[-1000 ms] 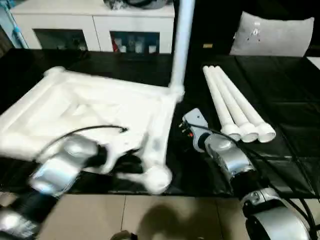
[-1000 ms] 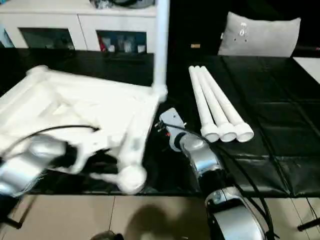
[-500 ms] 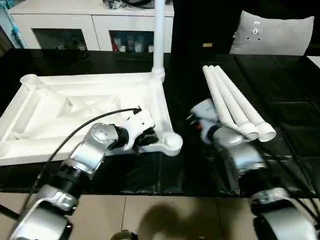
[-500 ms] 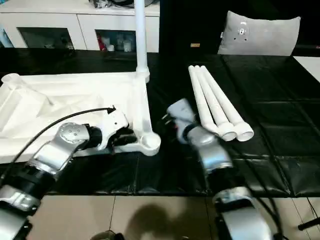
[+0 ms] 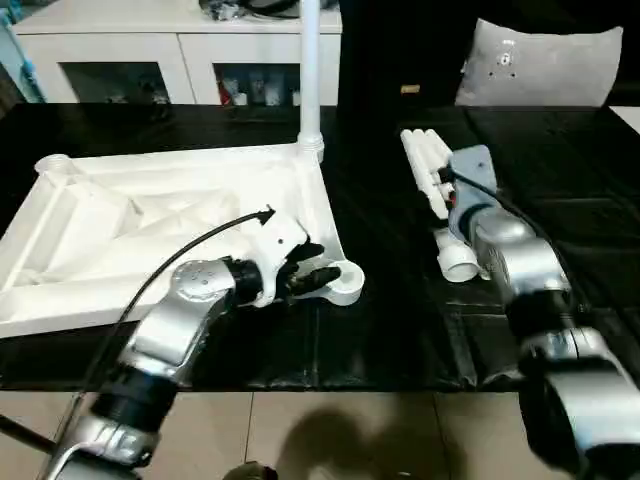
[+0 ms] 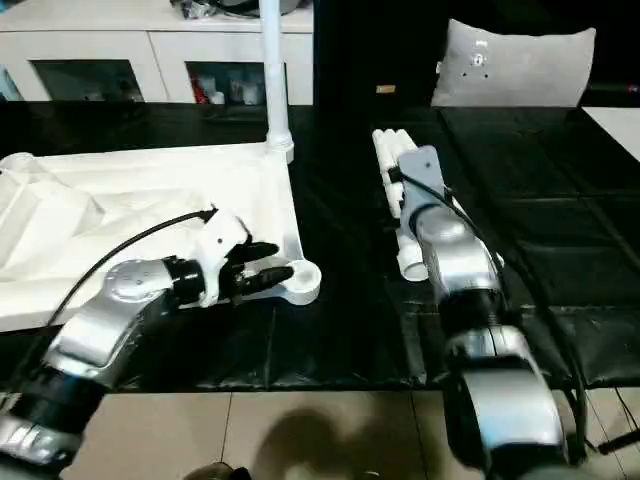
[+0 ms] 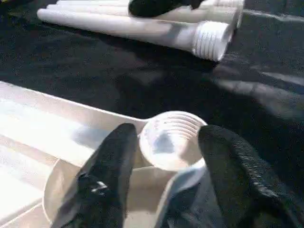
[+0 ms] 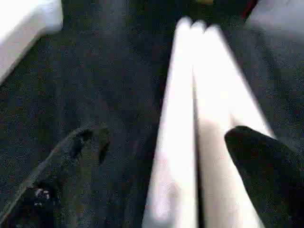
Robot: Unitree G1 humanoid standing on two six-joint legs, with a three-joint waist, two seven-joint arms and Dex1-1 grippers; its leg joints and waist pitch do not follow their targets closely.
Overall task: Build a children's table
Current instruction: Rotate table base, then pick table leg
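Note:
The white tabletop [image 5: 150, 225] lies underside up on the black surface, at the left. One leg [image 5: 310, 70] stands upright in its far right corner socket. My left gripper [image 5: 312, 277] is at the near right corner socket [image 7: 171, 140], and its black fingers [image 7: 114, 166] stand open on either side of that socket. Three more legs [image 5: 440, 215] lie side by side at the right, threaded ends toward me. My right gripper [image 8: 166, 135] hovers over them, open, with the legs [image 8: 204, 118] between its spread fingers [image 8: 80, 156].
A white cabinet with glass doors [image 5: 130, 50] stands behind the black surface, and a grey cushion [image 5: 540, 65] sits at the back right. The black surface's front edge [image 5: 350, 385] borders beige floor tiles [image 5: 300, 430]. A black cable [image 5: 190, 250] loops over my left forearm.
The tabletop was askew and now lies straighter. My left gripper has opened wider and straddles the near corner socket. The right arm reached forward from beside the tabletop to over the lying legs.

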